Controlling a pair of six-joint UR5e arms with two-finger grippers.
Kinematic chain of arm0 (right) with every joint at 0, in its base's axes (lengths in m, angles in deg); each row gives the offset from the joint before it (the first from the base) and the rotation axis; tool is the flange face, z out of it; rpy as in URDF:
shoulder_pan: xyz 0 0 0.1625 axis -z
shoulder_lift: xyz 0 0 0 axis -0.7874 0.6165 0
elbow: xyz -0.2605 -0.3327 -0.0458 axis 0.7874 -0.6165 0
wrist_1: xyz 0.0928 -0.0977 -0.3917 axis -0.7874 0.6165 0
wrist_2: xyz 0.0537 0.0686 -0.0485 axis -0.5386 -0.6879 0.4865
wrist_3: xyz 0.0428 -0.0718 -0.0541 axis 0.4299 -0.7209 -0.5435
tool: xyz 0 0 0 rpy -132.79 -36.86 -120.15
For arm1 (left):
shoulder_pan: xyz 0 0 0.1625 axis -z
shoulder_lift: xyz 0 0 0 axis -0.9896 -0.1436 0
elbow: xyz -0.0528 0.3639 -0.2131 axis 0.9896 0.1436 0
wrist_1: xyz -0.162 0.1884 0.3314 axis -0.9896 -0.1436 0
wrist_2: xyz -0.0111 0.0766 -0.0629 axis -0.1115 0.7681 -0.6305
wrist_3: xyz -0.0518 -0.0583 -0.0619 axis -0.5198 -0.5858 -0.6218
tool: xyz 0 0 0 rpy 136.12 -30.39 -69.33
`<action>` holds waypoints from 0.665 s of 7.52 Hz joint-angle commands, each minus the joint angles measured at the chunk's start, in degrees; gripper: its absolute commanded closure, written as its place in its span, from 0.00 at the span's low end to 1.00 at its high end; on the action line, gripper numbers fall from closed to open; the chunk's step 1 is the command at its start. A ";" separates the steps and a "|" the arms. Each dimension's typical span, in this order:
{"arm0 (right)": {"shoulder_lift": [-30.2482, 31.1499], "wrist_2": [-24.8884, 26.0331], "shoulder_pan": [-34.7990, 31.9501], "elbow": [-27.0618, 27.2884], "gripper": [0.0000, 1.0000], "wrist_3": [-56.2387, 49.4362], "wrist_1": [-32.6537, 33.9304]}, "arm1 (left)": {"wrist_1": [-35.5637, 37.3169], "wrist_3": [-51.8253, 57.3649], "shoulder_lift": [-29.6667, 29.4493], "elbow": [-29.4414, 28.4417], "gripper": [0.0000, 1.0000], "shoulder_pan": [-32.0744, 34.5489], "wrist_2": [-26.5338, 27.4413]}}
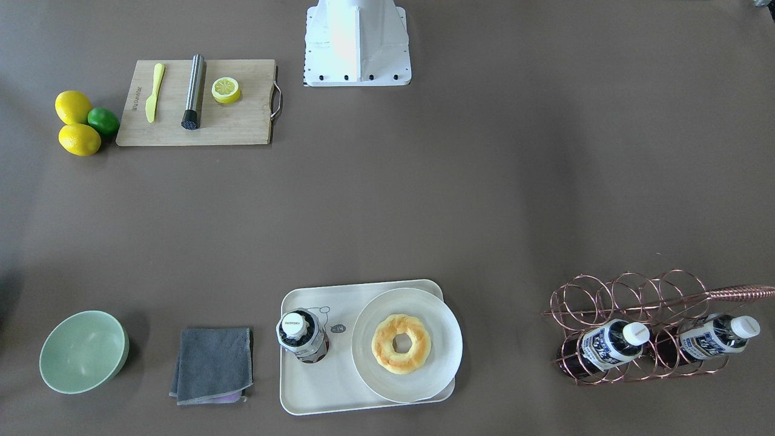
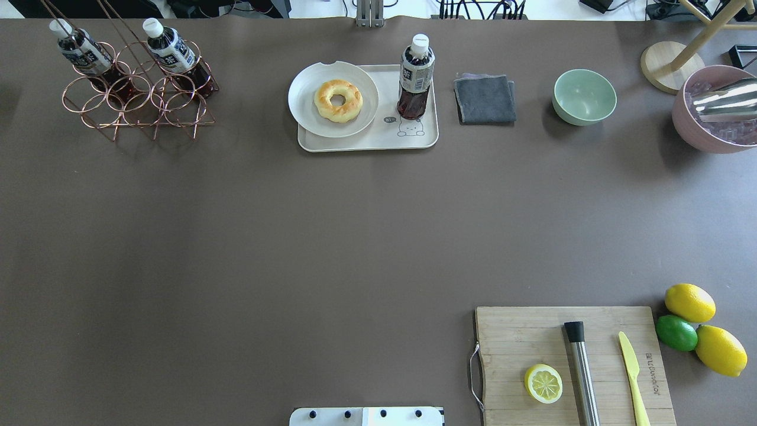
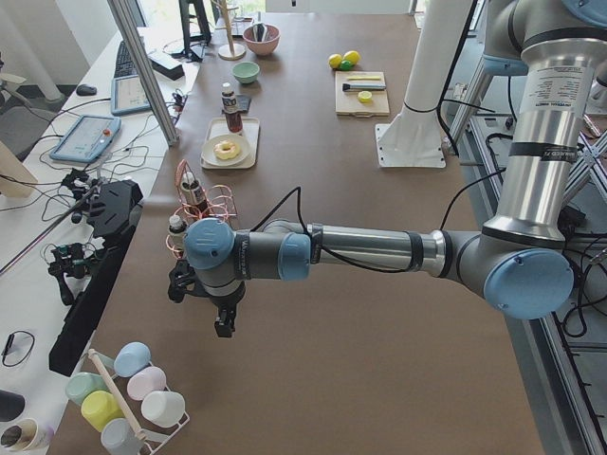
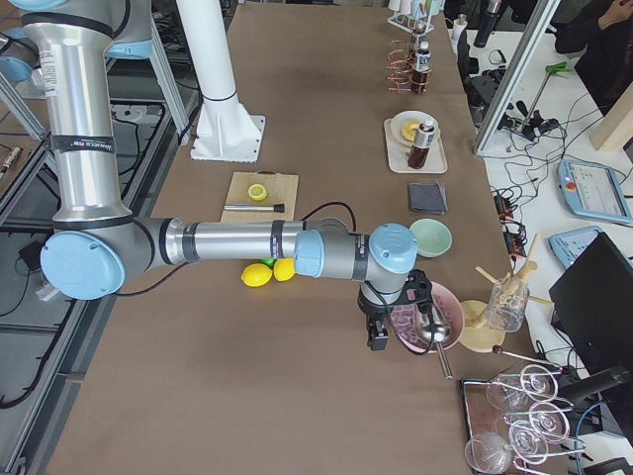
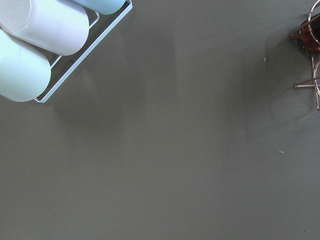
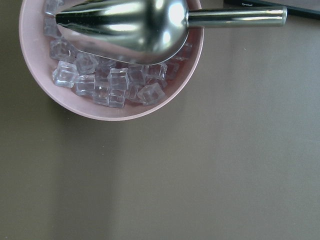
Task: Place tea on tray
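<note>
One tea bottle (image 1: 301,336) stands upright on the cream tray (image 1: 315,401), beside the bear drawing; it also shows in the overhead view (image 2: 416,77) on the tray (image 2: 366,145). Two more tea bottles (image 2: 80,52) (image 2: 171,50) lean in a copper wire rack (image 2: 139,106). My left gripper (image 3: 225,327) hangs over the table's left end, beyond the rack, seen only in the exterior left view; I cannot tell its state. My right gripper (image 4: 376,336) hangs beside the pink ice bowl (image 4: 425,315), seen only in the exterior right view; I cannot tell its state.
A white plate (image 2: 307,109) with a doughnut (image 2: 337,100) lies on the tray. A grey cloth (image 2: 485,99), a green bowl (image 2: 584,96) and the ice bowl with a metal scoop (image 6: 125,27) stand to the right. A wooden board (image 2: 514,337), lemons (image 2: 689,302) and pastel cups (image 5: 45,25) are also around.
</note>
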 commanded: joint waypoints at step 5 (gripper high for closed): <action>-0.21 0.00 -0.26 0.04 0.00 0.00 0.09 | 0.00 0.00 -0.52 -0.04 0.02 0.00 0.00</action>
